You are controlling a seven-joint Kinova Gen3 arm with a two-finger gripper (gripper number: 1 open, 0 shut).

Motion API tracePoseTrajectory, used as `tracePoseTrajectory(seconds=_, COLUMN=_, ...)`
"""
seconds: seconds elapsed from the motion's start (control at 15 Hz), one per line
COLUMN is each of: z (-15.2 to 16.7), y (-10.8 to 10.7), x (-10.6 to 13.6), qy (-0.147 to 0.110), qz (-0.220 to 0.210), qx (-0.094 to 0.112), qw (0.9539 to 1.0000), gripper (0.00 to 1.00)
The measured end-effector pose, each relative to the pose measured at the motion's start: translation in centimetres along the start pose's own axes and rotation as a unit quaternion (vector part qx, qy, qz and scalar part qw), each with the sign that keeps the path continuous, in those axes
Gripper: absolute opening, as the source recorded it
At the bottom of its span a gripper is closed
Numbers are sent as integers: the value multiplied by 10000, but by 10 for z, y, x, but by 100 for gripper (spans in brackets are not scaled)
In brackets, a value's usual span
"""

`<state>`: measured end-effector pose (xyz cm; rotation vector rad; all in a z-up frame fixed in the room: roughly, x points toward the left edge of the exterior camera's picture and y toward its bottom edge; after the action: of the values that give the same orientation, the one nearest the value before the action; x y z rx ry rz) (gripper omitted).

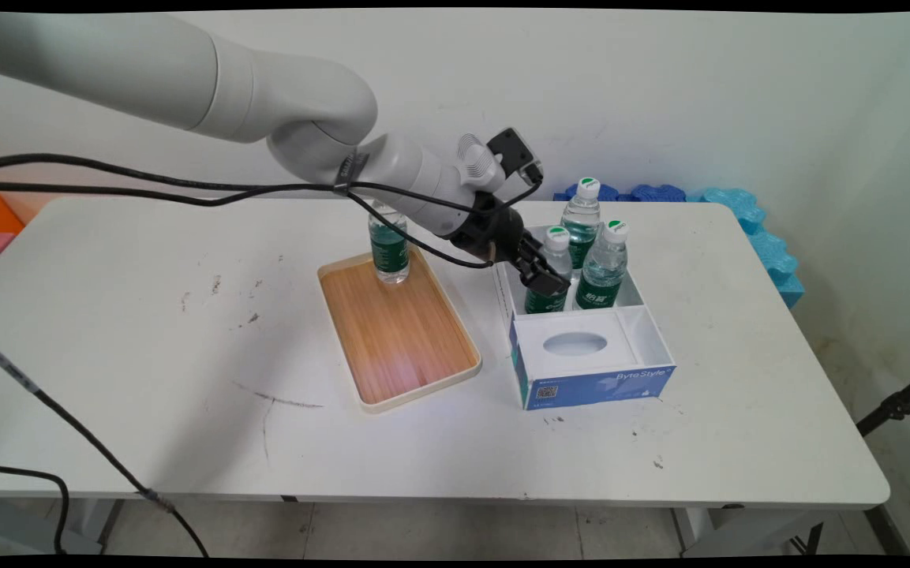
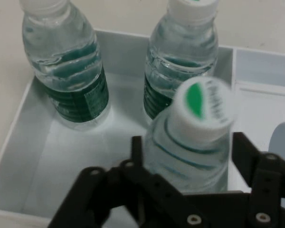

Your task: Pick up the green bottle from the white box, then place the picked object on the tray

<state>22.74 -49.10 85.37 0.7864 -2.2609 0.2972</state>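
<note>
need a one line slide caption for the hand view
Gripper fingers straddle the nearest water bottle in a white box, two more bottles standing behind it.

A white robot arm enters from the upper left of the main view and slopes down toward the middle of the frame, black cables hanging beneath it. Its wrist angles down to the right, ending in a black gripper (image 1: pixel 545 278) just right of centre. In the hand view the gripper (image 2: pixel 187 156) rises from the bottom edge, its two fingers (image 2: pixel 137 151) spread apart.
</note>
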Motion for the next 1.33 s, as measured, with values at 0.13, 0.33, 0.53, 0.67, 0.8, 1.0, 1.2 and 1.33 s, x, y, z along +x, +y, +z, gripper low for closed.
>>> tracePoseTrajectory(seconds=0.13, z=2, y=0, x=0, qy=-15, qz=-4, qx=12, qw=10000, gripper=0)
tracePoseTrajectory(seconds=0.33, z=4, y=1, x=0, qy=-41, qz=-18, qx=33, qw=10000, gripper=0)
tracePoseTrajectory(seconds=0.53, z=4, y=1, x=1, qy=-46, qz=-18, qx=49, qw=10000, gripper=0)
tracePoseTrajectory(seconds=0.67, z=1, y=1, x=3, qy=-22, qz=-6, qx=55, qw=10000, gripper=0)
tracePoseTrajectory(seconds=0.8, z=-4, y=1, x=6, qy=20, qz=-5, qx=58, qw=10000, gripper=0)
tracePoseTrajectory(seconds=1.0, z=-15, y=1, x=12, qy=95, qz=-22, qx=53, qw=9999, gripper=0)
tracePoseTrajectory(seconds=1.2, z=-29, y=0, x=17, qy=180, qz=-56, qx=48, qw=9998, gripper=0)
tracePoseTrajectory(seconds=1.33, z=-44, y=-1, x=21, qy=264, qz=-114, qx=34, qw=9996, gripper=0)
